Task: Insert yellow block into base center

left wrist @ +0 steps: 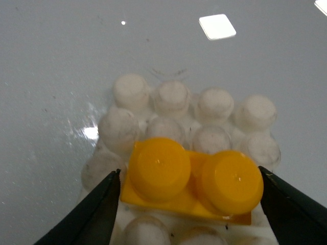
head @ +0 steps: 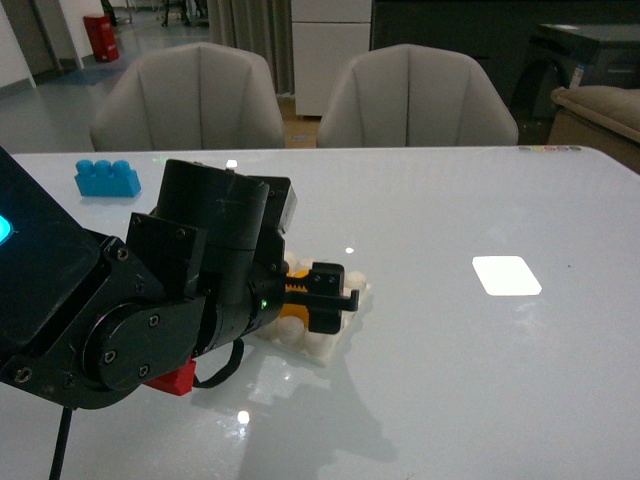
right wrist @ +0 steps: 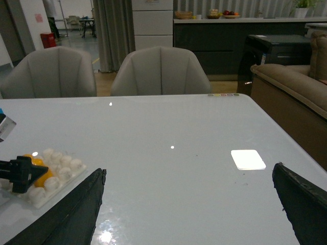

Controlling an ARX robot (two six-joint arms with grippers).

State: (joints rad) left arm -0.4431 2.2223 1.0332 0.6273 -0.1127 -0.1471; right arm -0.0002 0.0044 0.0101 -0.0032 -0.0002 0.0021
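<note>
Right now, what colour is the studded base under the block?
White; the base shows best in the left wrist view, under the yellow block.

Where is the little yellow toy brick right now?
The small yellow plastic brick sits on the white studded base plate, between the left gripper jaws, near the front view's centre.

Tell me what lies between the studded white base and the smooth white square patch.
Only bare glossy table, seen in the right wrist view, between base and patch.

Base (head: 322, 340) mostly hidden behind left hand (head: 322, 297).
</note>
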